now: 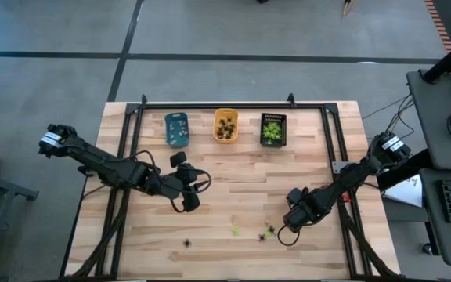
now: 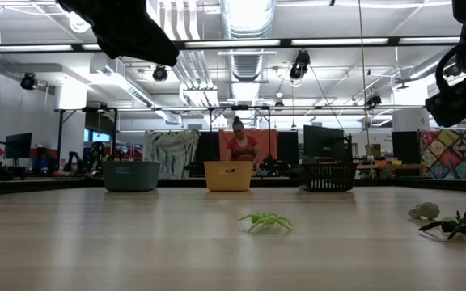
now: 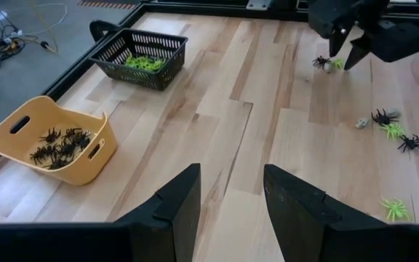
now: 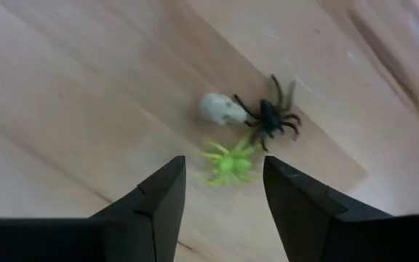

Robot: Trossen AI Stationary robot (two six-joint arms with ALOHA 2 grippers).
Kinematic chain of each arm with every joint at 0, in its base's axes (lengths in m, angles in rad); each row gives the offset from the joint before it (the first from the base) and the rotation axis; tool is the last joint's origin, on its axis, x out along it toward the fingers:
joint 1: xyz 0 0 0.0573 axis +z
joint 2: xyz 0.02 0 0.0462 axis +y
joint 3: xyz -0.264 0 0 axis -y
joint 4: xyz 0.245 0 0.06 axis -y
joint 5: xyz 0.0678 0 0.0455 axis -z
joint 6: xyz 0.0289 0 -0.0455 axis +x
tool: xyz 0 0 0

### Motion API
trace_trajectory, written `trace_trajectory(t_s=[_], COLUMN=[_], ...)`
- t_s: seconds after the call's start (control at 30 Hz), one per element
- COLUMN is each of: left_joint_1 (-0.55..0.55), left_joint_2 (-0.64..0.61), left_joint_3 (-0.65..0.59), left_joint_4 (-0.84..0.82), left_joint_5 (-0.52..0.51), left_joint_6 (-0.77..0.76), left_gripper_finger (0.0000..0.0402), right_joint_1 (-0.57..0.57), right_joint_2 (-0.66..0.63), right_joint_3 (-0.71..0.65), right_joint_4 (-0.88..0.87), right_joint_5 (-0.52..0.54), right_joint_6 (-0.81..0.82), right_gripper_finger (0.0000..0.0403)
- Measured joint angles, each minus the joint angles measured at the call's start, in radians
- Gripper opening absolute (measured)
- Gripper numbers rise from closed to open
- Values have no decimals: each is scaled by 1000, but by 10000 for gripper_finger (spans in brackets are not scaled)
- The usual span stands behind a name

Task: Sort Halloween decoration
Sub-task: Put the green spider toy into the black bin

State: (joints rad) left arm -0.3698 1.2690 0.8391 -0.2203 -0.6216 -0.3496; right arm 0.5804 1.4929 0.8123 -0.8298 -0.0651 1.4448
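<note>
Right gripper [image 4: 217,200] hangs just above the cluster of 3 tiny plastic figures near the front edge of the light wooden slatted table [image 1: 233,196], fingers spread, nothing between them.

Cluster as landmark: yellow-green plastic spider [image 4: 228,164] sits directly ahead of the open jaws, roughly centred on the gap. Touching it on the far side are the black plastic spider [image 4: 271,116] and the small pale whitish figure [image 4: 219,108]. Green one is round with no clear long axis; its legs overlap the black one's, so a straight drop probably risks catching both.

Left of the cluster: a lone yellow-green spider [image 1: 236,230], further left a lone black spider [image 1: 187,244].

Left gripper [image 1: 188,197] is well apart from the cluster, up-left, mid-table, fingers apart and empty. Right arm is clearly the nearer one.

Far from the cluster, at the back edge: blue rectangular tray [image 1: 176,129], orange rectangular tray [image 1: 225,125] with black spiders, black mesh basket [image 1: 273,129] with green ones. Likely target for the green spider: the black basket.
</note>
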Motion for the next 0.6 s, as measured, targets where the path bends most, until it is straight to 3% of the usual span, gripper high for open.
trace_trajectory(t_s=[0.27,0.6], left_joint_1=[0,0], left_joint_2=[0,0], left_joint_3=[0,0], left_joint_4=[0,0], left_joint_5=[0,0], left_joint_6=[0,0], left_gripper_finger=[134,134], right_joint_1=[0,0], right_joint_2=[-2,-2], right_joint_3=[-32,-33], right_joint_4=[61,66], right_joint_5=[13,13], right_joint_6=[-2,-4], right_gripper_finger=[160,87])
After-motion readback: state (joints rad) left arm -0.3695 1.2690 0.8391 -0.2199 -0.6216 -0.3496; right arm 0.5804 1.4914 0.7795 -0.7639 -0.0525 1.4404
